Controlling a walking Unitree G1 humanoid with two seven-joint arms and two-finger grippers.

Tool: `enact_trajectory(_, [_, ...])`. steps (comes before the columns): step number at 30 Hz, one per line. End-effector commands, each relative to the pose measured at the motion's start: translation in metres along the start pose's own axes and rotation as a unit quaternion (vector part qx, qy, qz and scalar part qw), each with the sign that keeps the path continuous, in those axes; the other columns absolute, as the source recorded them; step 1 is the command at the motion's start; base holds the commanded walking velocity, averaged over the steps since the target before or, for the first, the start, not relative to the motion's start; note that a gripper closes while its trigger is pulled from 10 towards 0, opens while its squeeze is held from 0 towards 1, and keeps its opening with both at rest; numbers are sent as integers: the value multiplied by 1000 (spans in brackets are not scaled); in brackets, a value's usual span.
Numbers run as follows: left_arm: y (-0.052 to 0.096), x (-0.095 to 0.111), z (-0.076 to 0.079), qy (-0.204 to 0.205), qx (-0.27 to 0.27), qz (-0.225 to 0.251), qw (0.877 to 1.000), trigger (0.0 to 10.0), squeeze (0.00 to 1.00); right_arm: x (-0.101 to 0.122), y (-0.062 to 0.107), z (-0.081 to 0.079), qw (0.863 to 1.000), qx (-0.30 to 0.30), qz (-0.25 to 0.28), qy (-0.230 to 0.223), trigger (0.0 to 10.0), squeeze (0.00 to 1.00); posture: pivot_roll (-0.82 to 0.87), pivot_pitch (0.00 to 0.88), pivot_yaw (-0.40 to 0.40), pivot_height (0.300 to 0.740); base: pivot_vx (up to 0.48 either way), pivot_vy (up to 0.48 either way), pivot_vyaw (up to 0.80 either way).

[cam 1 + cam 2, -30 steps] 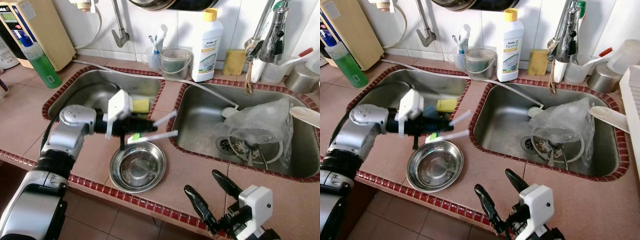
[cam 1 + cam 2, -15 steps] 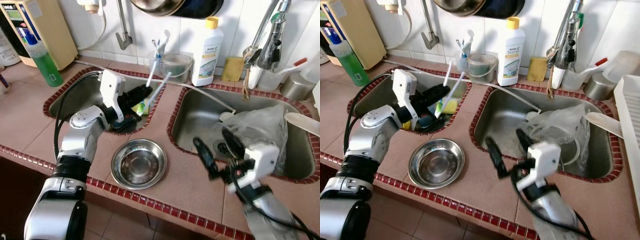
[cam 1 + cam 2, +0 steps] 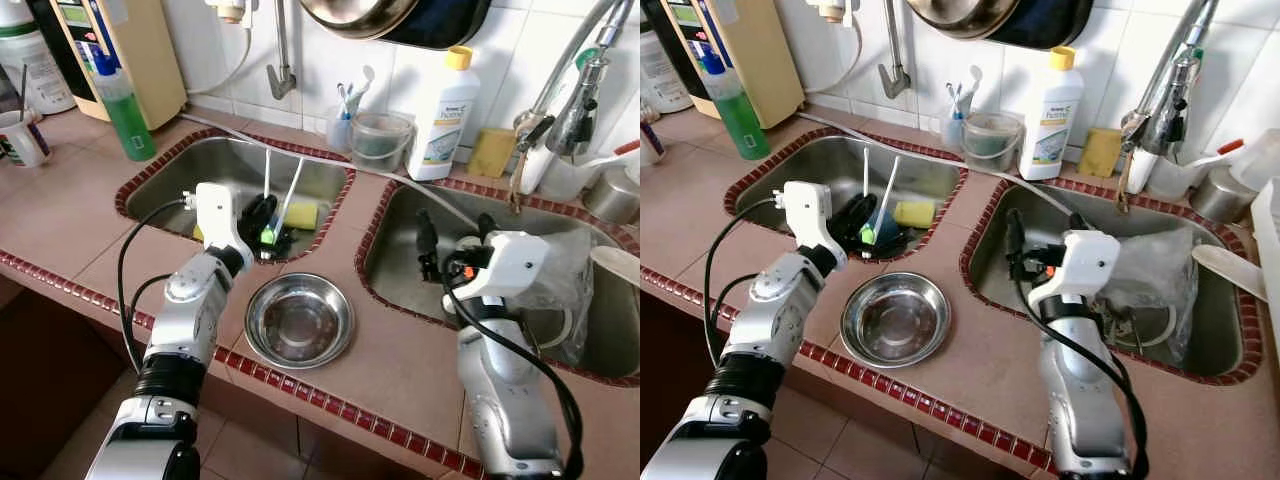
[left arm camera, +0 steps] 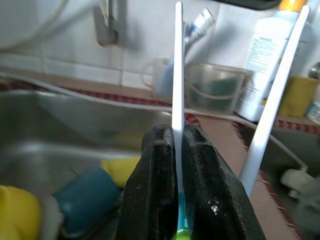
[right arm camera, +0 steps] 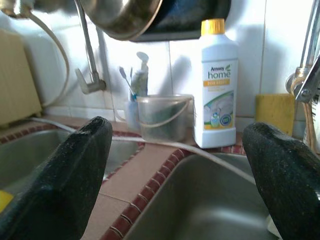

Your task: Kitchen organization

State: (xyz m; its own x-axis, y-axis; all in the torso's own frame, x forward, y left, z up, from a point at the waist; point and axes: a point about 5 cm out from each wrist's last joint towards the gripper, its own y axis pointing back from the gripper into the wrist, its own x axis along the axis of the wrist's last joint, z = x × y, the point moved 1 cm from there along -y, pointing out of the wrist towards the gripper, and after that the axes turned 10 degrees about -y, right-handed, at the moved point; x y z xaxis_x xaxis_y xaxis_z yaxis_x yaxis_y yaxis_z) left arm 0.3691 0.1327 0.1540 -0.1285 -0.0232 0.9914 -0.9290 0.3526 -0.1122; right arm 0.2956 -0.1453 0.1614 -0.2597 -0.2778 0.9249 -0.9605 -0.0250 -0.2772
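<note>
My left gripper (image 3: 262,216) hangs over the left sink (image 3: 150,180), shut on two white-handled brushes (image 3: 267,175) with a green part at the grip; their handles point up. In the left wrist view the fingers (image 4: 157,165) pinch one white handle (image 4: 177,75), and the second handle (image 4: 275,100) slants beside them. A steel bowl (image 3: 298,322) sits on the counter between the sinks, near the front edge. My right gripper (image 3: 455,235) is open and holds nothing, raised over the near left corner of the right sink (image 3: 400,290). Its fingers (image 5: 65,175) stand wide apart.
A yellow sponge (image 3: 302,214) and dark items lie in the left sink. A clear plastic bag (image 3: 560,290) lies in the right sink. Along the back wall stand a brush cup (image 3: 341,128), a clear tub (image 3: 381,140), a detergent bottle (image 3: 447,100) and a green bottle (image 3: 125,105).
The camera has shifted. My left gripper carried the brushes from above the bowl to over the left sink, handles turned upright. My right arm rose from the counter's front edge to the right sink.
</note>
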Motion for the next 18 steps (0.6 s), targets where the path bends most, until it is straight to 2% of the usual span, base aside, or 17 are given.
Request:
enact_trajectory(1, [-1, 6, 0, -19, 4, 11, 1000, 10000, 0, -1, -2, 2, 1000, -6, 2, 8, 10000, 0, -25, 0, -3, 740, 0, 0, 0])
enact_trajectory(2, [-1, 5, 1, -6, 3, 8, 1000, 10000, 0, -2, -4, 2, 1000, -6, 1, 16, 10000, 0, -23, 0, -3, 740, 0, 0, 0])
enact_trajectory(7, [-3, 8, 5, -14, -3, 10, 1000, 10000, 0, -7, -7, -1, 999, 8, -1, 47, 10000, 0, -24, 0, -5, 740, 0, 0, 0])
enact_trajectory(18, [-9, 10, 12, -20, -11, 13, 1000, 10000, 0, -13, -7, -8, 998, 27, -2, 64, 10000, 0, -38, 0, -13, 740, 0, 356, 0])
